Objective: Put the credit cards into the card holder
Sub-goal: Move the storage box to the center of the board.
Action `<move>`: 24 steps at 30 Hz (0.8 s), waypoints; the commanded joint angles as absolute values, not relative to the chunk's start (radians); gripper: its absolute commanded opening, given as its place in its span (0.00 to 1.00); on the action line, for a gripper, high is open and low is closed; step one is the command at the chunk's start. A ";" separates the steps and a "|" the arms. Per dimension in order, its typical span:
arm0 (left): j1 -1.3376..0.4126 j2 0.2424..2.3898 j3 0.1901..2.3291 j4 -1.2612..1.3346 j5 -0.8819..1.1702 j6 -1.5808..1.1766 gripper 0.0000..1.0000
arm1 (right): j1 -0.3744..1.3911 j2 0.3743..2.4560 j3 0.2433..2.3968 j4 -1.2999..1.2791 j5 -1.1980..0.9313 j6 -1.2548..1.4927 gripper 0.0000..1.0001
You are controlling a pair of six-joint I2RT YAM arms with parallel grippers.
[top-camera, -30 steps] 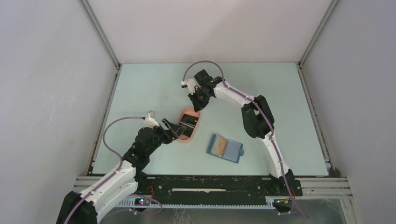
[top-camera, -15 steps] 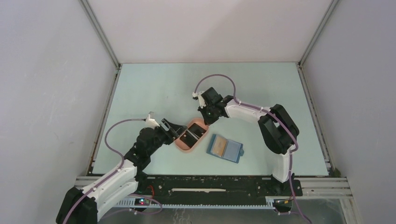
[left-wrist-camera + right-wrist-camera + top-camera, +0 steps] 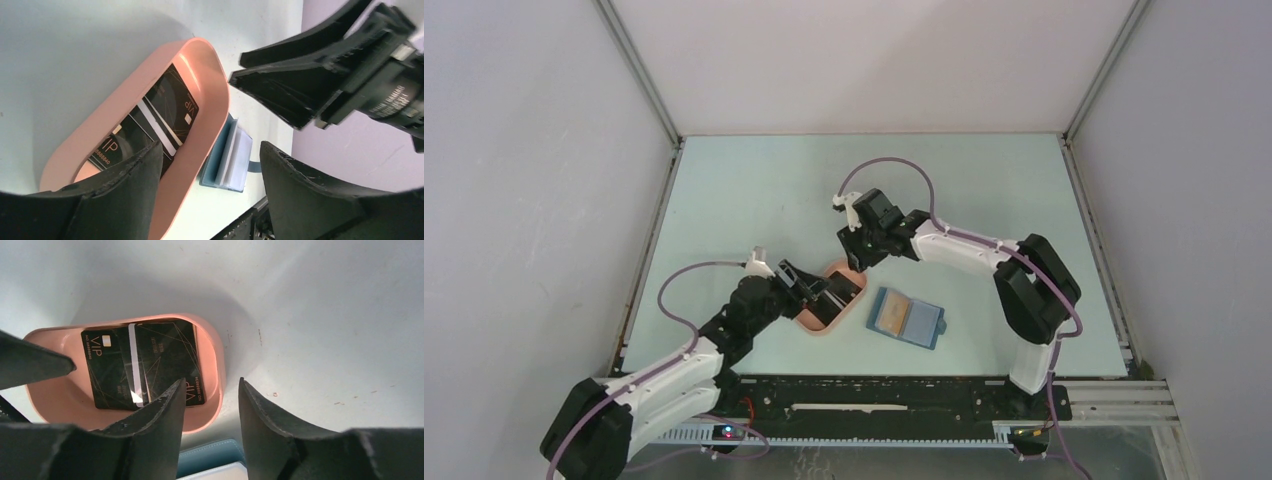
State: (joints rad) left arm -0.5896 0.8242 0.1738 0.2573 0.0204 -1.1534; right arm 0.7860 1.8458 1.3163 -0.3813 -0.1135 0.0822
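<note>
Left gripper [image 3: 822, 296]: wide open, nothing held, low over near-left end of pink tray [image 3: 212, 355], neither finger down inside. Right gripper [image 3: 211, 385]: parted partway, nothing clamped, just above the tray's far rim, neither finger in. Credit cards [image 3: 150, 360]: two black ones, overlapped, flat in the tray, between both grippers. Card holder [image 3: 906, 318]: lying open on the surface [image 3: 754, 190] just right of the tray, tan card in its left half.
</note>
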 commanded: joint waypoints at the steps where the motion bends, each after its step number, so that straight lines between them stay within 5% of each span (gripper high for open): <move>1: -0.606 0.850 0.197 0.254 -0.061 -1.218 0.76 | 0.788 1.748 1.323 -0.335 -0.130 -0.025 0.55; 12: -0.628 0.969 0.258 0.228 -0.092 -1.273 0.76 | 0.731 1.800 1.399 -0.439 -0.562 -0.104 0.50; 24: -0.679 1.037 0.359 0.027 -0.220 -1.356 0.76 | 0.744 1.926 1.511 -0.500 -0.479 -0.039 0.40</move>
